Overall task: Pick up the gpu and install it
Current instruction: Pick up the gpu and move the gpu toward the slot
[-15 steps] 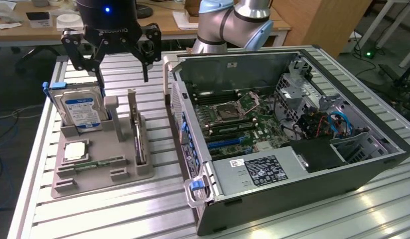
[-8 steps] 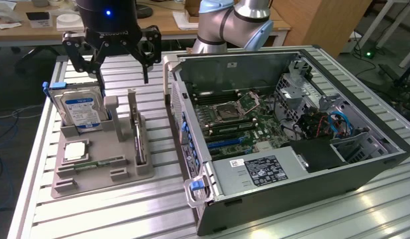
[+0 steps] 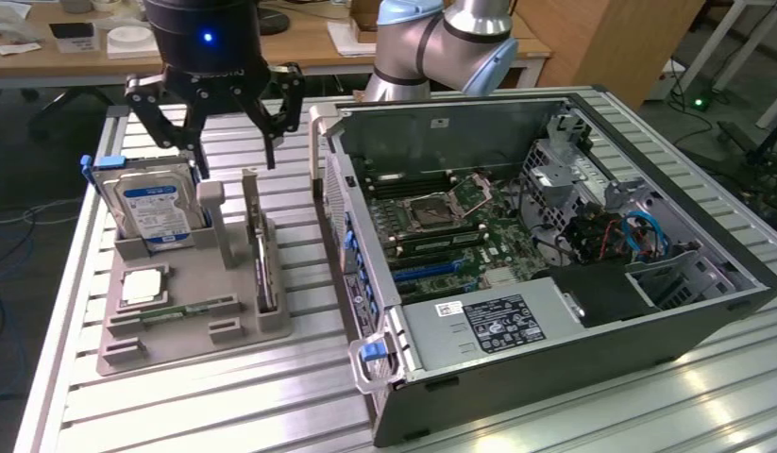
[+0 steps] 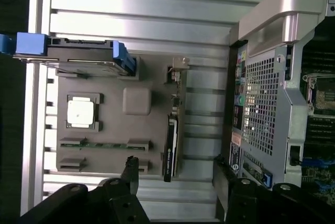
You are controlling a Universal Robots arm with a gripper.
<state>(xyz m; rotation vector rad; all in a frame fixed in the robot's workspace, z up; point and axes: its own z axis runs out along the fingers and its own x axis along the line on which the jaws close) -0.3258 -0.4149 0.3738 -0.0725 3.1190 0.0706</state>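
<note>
Black gripper (image 3: 234, 132) spread, empty | above grey holder (image 3: 174, 326) | gpu (image 3: 262, 262) upright in slot, untouched

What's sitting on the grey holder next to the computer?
On the grey holder: a hard drive, the gpu standing on its edge, a square chip and a green memory stick. Its slots hide the lower edges of the hard drive and gpu.

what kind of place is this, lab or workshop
Likely a robotics lab set up for PC assembly: an open computer case sits on a slatted metal table, a grey tray holds the gpu and other parts under the gripper, and office desks stand behind.
</note>
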